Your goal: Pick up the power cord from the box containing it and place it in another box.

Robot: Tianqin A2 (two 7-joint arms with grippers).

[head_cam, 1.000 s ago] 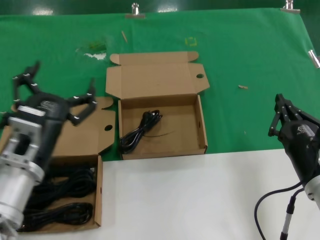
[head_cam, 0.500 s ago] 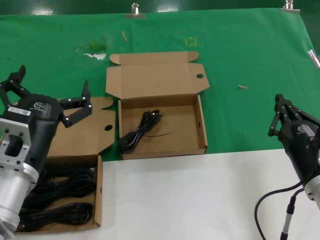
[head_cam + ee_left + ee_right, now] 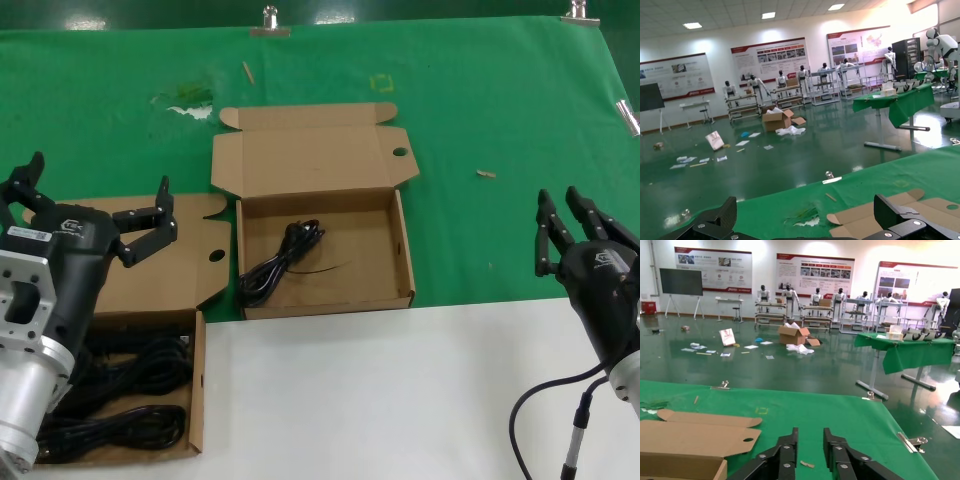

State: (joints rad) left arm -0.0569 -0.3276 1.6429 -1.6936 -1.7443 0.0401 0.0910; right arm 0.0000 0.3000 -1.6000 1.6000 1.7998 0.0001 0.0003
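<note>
A power cord point(image 3: 285, 262) lies as a slim black bundle in the open brown box point(image 3: 405, 262) at the table's middle. A second box like it point(image 3: 197, 400) at the near left holds several black cord bundles point(image 3: 120, 400). Its lid point(image 3: 170, 262) lies open behind it. My left gripper point(image 3: 97, 188) hangs above that lid, open wide and empty. In the left wrist view point(image 3: 805, 227) it points over the green cloth, and a cardboard lid point(image 3: 940, 210) shows past it. My right gripper point(image 3: 560, 200) is at the far right over the cloth, slightly open and empty. It also shows in the right wrist view point(image 3: 810, 436).
A green cloth point(image 3: 480, 110) covers the far part of the table and a white surface point(image 3: 380, 400) the near part. A small wood chip point(image 3: 486, 174) lies on the cloth and shows between the right fingers point(image 3: 806, 464). Metal clips point(image 3: 270, 20) hold the cloth's far edge.
My left gripper has drawn back and down toward the near left, staying wide open. My right gripper's fingers have parted a little.
</note>
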